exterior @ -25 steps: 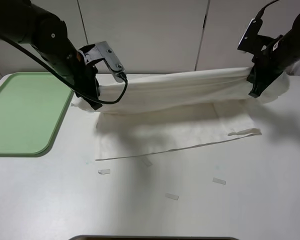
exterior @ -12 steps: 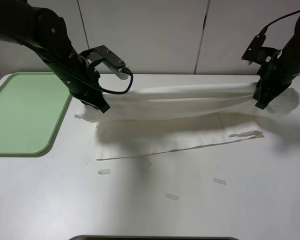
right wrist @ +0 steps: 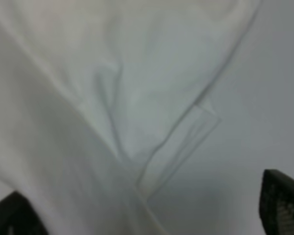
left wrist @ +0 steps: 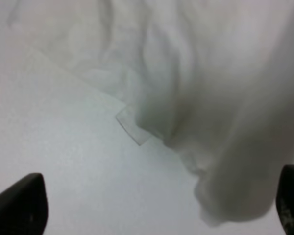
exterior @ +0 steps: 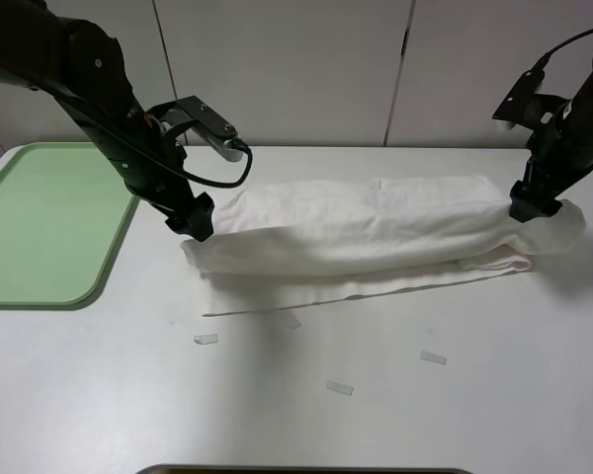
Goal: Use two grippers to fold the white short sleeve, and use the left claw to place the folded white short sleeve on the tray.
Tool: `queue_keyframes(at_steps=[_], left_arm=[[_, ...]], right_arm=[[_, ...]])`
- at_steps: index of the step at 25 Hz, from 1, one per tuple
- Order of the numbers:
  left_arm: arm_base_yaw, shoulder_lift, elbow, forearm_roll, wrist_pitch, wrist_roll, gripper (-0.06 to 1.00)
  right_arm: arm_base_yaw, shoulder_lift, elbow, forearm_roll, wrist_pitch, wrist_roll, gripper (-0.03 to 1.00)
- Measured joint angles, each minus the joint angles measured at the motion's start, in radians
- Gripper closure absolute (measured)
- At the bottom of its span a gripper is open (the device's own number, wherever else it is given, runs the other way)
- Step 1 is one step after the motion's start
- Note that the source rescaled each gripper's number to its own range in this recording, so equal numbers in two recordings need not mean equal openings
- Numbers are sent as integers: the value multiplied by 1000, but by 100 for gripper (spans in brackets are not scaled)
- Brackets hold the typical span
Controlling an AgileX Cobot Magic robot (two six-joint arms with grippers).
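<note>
At the near edge of the surface (exterior: 494, 415) a dark object (exterior: 306, 470) is cut off by the frame. Beyond it three small tape strips (exterior: 340, 388) are scattered on the surface, well apart from one another, and a fourth is seen just beside the shirt's near hem.

The shirt (exterior: 376, 222) is laid across the middle of the surface as a long, bulky fold, with a flat lower layer showing along its near side. The left gripper (exterior: 196, 222) is set at the shirt's left end and the right gripper (exterior: 530, 207) at its right end, each low by the cloth.

In the left wrist view the fingers (left wrist: 19, 208) are spread wide and nothing is clamped between them. The cloth lies just ahead, beside a clear tape strip. In the right wrist view the fingers (right wrist: 281, 203) are likewise parted, with the cloth lying loose ahead of them.

The tray (exterior: 40, 227) is placed to the left, apart from the shirt, with a strip of surface between. Its far right corner is crossed by the left arm (exterior: 99, 79) and, nearby, a looped cable (exterior: 227, 178) is carried. Pale wall panels (exterior: 277, 69) are seen farthest back.
</note>
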Motion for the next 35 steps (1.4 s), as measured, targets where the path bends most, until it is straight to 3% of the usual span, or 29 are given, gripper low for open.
queue_keyframes(at_steps=[2, 5, 16, 24, 28, 35], left_arm=[[0, 0, 0, 0, -5, 0, -3], [0, 0, 0, 1, -8, 0, -5], [0, -12, -23, 1, -21, -8, -5], [0, -93, -70, 1, -13, -62, -5], [0, -159, -70, 2, 83, -117, -5], [2, -351, -70, 6, 319, -199, -5]], right_arm=[[0, 0, 0, -28, 0, 28, 4], [0, 0, 0, -39, 2, 39, -2], [0, -169, 0, -37, 27, 63, -3], [0, -342, 0, 31, 42, 72, -3], [0, -383, 0, 94, 42, 92, -3], [0, -434, 0, 218, 98, 261, -3]])
